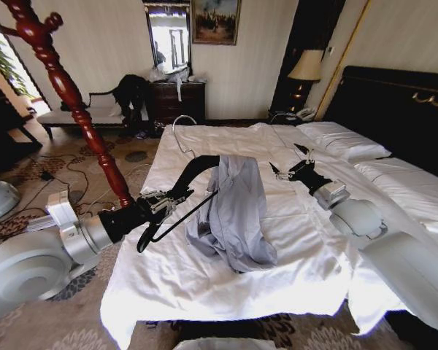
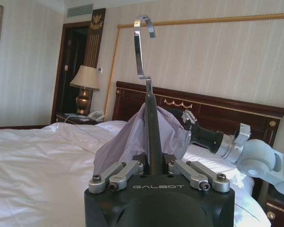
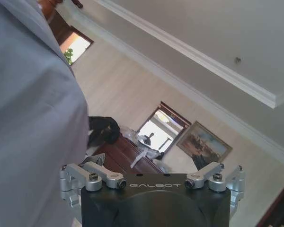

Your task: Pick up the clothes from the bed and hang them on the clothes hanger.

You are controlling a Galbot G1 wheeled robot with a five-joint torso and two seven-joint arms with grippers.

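Left gripper (image 1: pixel 163 200) grips hanger (image 1: pixel 197 166); coat stand beside.

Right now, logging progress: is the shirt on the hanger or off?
On: the shirt drapes over one end of the hanger, hem trailing on the bed.

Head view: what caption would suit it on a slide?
Left pincer holds the black clothes hanger, grey-blue shirt draped over one end, above the white bed; open right pincer hovers beside it.

The right tool (image 3: pixel 151 177) stands with its fingers spread wide, nothing between them. The grey-blue shirt (image 3: pixel 33 118) hangs close beside one finger (image 3: pixel 78 177). Beyond it are a dark dresser (image 3: pixel 132 158), a mirror (image 3: pixel 162 128) and a framed painting (image 3: pixel 206 144) on the wall.
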